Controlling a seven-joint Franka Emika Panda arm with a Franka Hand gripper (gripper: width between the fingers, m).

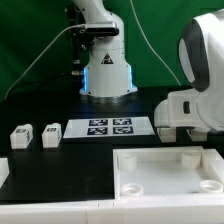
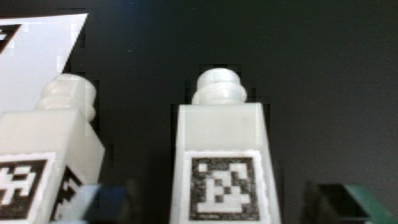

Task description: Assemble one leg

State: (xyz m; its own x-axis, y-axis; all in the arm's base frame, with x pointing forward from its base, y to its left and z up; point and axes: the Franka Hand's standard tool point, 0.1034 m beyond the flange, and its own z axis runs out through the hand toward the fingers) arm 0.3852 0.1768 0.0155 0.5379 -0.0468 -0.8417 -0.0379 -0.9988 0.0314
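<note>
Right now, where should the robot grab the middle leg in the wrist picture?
Probably the leg by its square body, not the rounded peg: its flat parallel sides should hold steadier. Come from the tagged face, where the open gripper lines up astride it.

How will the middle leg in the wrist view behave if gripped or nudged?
Probably stiff: the leg looks like moulded hard plastic with flat sides, so it should not flex. Likely light and smooth, so a nudge may slide it on the black table. Its flat faces make rolling unlikely, but it could bump the neighbouring leg close beside it.
</note>
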